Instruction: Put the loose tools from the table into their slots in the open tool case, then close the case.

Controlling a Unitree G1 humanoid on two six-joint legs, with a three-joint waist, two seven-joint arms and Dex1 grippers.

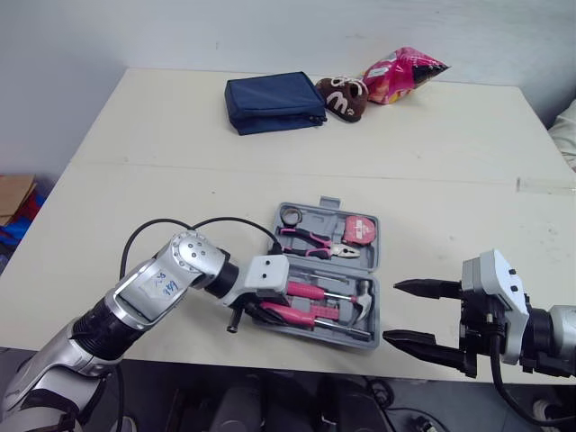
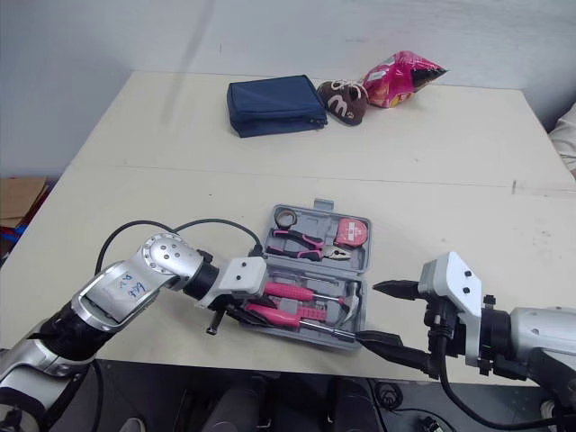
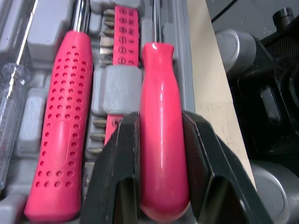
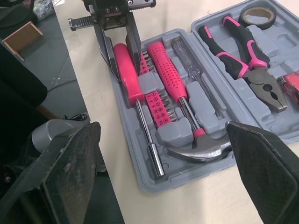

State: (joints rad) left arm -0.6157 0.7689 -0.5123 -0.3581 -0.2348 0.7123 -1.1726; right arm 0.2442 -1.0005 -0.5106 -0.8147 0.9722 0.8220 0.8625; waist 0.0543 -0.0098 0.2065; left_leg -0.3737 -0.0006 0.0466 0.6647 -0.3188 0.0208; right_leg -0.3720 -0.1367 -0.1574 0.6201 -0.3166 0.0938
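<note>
An open grey tool case [image 1: 306,210] lies near the table's front edge. Its far half holds pink-handled pliers [image 4: 243,51], a tape roll [image 4: 257,16] and a pink tape measure [image 1: 360,229]. In the near half are a hammer [image 4: 201,148], a clear-handled screwdriver [image 4: 187,60], a bit strip [image 4: 156,105] and a pink screwdriver [image 3: 161,116]. My left gripper [image 3: 160,119] is at the case's left end, shut on the pink screwdriver's handle, which lies along the front slot. To the right of the case, my right gripper [image 1: 392,312] is open, holding nothing.
At the table's far side lie a navy pouch [image 1: 274,102], a brown plush toy [image 1: 343,96] and a pink snack bag [image 1: 402,75]. The case sits close to the table's front edge [image 1: 297,360]. A person's sleeve [image 1: 567,135] shows at the far right.
</note>
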